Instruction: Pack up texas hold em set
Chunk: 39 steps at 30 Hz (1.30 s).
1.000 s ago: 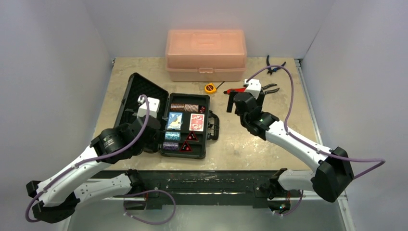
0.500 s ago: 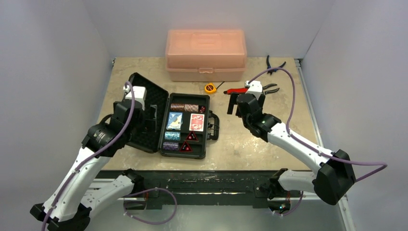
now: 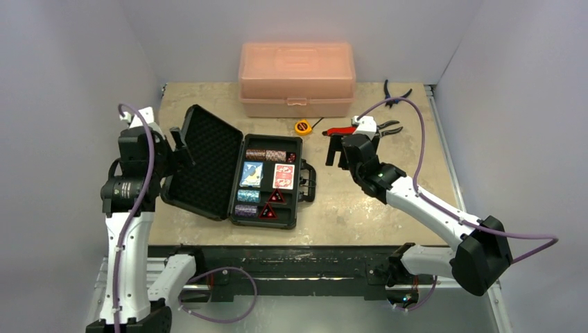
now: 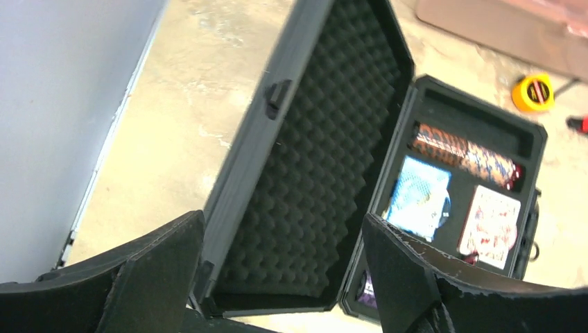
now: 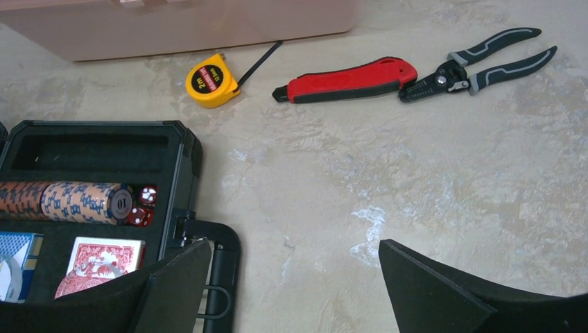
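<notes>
The black case (image 3: 208,166) of the texas hold em set lies open, its foam-lined lid (image 4: 326,159) tipped back to the left. The base (image 3: 299,198) holds chip stacks (image 5: 76,201), a blue deck (image 4: 419,198), a red deck (image 5: 104,260), red dice (image 5: 142,205) and black-red triangles (image 3: 272,205). My left gripper (image 3: 179,148) is open by the lid's outer left edge, holding nothing; the wrist view looks down across the lid between its fingers (image 4: 159,270). My right gripper (image 5: 295,253) hovers open just right of the case handle (image 5: 222,277), empty.
A translucent orange box (image 3: 297,80) stands at the back. A yellow tape measure (image 5: 208,80), a red utility knife (image 5: 353,80) and pliers (image 5: 485,62) lie behind my right gripper. Another pair of pliers (image 3: 394,97) lies at the back right. Walls close in on both sides.
My left arm has swung left and back, from over the case's lid to beside its outer edge. Its jaws have narrowed slightly. The right arm has barely moved.
</notes>
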Each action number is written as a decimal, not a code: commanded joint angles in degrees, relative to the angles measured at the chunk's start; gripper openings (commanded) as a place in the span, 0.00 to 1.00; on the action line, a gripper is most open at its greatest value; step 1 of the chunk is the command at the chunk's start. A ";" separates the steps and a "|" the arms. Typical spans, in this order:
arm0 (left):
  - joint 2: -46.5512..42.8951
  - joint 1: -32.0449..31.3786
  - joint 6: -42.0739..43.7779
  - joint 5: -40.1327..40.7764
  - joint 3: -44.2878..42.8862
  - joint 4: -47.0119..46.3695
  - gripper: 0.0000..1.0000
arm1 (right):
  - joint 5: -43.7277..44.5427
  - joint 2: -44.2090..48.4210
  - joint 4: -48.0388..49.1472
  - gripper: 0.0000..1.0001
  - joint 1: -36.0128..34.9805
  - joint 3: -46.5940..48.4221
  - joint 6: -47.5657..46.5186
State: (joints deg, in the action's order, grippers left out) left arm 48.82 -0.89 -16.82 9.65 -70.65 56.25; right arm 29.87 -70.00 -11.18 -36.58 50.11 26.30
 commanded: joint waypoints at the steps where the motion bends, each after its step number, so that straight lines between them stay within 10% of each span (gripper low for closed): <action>1: 1.92 9.20 -3.09 -5.98 -1.91 -5.10 0.81 | -1.53 0.83 1.64 0.95 0.31 -0.45 -0.22; 11: 13.81 27.66 -11.29 -23.79 -0.53 -10.82 0.54 | -5.60 -0.05 1.25 0.95 1.04 -0.01 0.07; 35: 24.68 28.14 -4.70 -25.79 4.85 -10.21 0.39 | -37.58 -13.23 3.17 0.80 7.18 1.31 0.24; 36: 24.10 28.01 -4.49 -25.82 5.19 -10.42 0.39 | -38.91 -13.96 3.41 0.54 7.17 1.36 -1.38; 39: 23.36 27.06 -4.20 -25.30 5.44 -10.41 0.39 | -42.05 -16.22 3.53 0.38 7.18 1.98 -2.11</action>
State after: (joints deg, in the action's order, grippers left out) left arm 74.63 27.53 -22.94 -12.78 -65.84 46.35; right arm -4.27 -84.51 -9.58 -29.45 50.13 25.80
